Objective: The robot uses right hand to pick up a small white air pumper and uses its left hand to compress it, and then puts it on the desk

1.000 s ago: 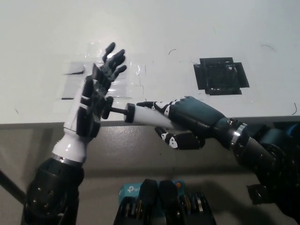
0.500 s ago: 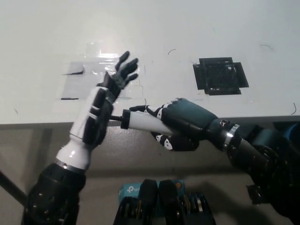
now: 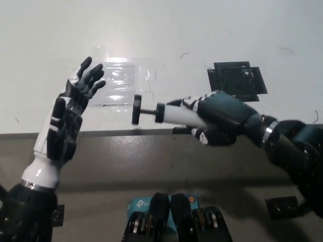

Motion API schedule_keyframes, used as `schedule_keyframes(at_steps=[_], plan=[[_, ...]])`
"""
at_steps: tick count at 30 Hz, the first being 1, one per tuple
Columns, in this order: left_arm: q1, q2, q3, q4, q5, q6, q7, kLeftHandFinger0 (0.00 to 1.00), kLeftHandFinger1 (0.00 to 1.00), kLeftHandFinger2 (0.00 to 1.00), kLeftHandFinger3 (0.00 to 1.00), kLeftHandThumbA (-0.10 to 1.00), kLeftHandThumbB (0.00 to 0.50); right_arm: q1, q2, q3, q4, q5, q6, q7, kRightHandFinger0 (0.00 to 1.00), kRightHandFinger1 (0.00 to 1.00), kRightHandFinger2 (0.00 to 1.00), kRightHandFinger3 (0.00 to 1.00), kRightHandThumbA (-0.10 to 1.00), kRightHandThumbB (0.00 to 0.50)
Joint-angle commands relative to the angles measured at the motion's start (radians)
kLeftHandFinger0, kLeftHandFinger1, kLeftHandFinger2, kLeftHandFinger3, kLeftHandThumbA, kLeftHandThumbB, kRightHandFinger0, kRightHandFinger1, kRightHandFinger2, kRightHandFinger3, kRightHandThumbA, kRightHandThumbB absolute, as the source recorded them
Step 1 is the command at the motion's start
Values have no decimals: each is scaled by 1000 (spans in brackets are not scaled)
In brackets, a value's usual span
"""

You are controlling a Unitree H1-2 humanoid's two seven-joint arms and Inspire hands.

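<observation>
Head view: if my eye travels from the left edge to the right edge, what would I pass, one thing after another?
White left hand, open and raised → patch of clear tape on the desk → small white air pumper, its black plunger pointing left → black right hand gripping it; the black square marker lies on the desk behind that hand.

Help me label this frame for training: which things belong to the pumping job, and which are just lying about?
Part of the job:
small white air pumper with black plunger
black right hand, holding the pumper
white left hand, open, apart from the plunger
white desk

Just lying about:
black square patch on the desk
clear shiny tape patch on the desk
</observation>
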Motion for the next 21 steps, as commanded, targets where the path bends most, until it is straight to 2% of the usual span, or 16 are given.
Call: schedule_keyframes(at_steps=[1, 4, 5, 6, 7, 9, 12, 14, 17, 18, 19, 21], plan=[[11, 29, 25, -45, -34, -41, -17, 1000, 1000, 1000, 1000, 1000, 251, -131, -31, -36, 48, -40, -17, -30, 70, 582, 867, 967, -100, 115], [65, 24, 11, -57, -18, -67, -29, 1000, 1000, 1000, 1000, 1000, 250, -191, -33, -48, 158, -50, -28, -68, 67, 575, 860, 997, -100, 142], [78, 21, 7, -64, -11, -61, -26, 1000, 1000, 1000, 1000, 1000, 264, -207, -31, -52, 192, -47, -24, -76, 63, 569, 855, 1000, -100, 129], [96, 18, 2, -65, -21, -79, -35, 1000, 1000, 1000, 1000, 1000, 237, -236, -29, -49, 253, -60, -29, -96, 67, 586, 880, 1000, -100, 122], [101, 18, 0, -65, -26, -89, -39, 1000, 1000, 1000, 1000, 1000, 231, -247, -29, -47, 276, -66, -34, -105, 74, 595, 892, 1000, -100, 125], [152, 7, -11, -77, -33, -96, -41, 1000, 1000, 1000, 1000, 1000, 240, -291, -21, -39, 388, -78, -62, -153, 81, 595, 887, 1000, -100, 138], [223, 9, -36, -84, 12, -144, -52, 1000, 1000, 1000, 1000, 1000, 184, -359, -7, -26, 570, -92, -113, -230, 119, 625, 905, 1000, -100, 152], [276, -2, -60, -72, 34, -186, -53, 1000, 1000, 1000, 1000, 1000, 168, -381, -5, -22, 651, -89, -138, -259, 119, 619, 897, 1000, -100, 153], [356, -8, -69, -58, 44, -216, -48, 1000, 1000, 1000, 1000, 1000, 165, -402, 11, -8, 760, -102, -161, -317, 116, 617, 895, 1000, -100, 152], [377, -11, -67, -54, 52, -213, -39, 1000, 1000, 1000, 1000, 1000, 171, -409, 14, -1, 794, -108, -161, -330, 112, 608, 875, 970, -100, 157], [394, -11, -66, -43, 55, -231, -39, 1000, 1000, 1000, 1000, 1000, 156, -410, 14, 3, 812, -109, -159, -332, 107, 597, 857, 933, -100, 169], [417, -12, -59, -15, 46, -255, -40, 1000, 1000, 1000, 1000, 1000, 143, -403, 10, 11, 830, -117, -136, -331, 109, 608, 892, 953, -100, 144]])
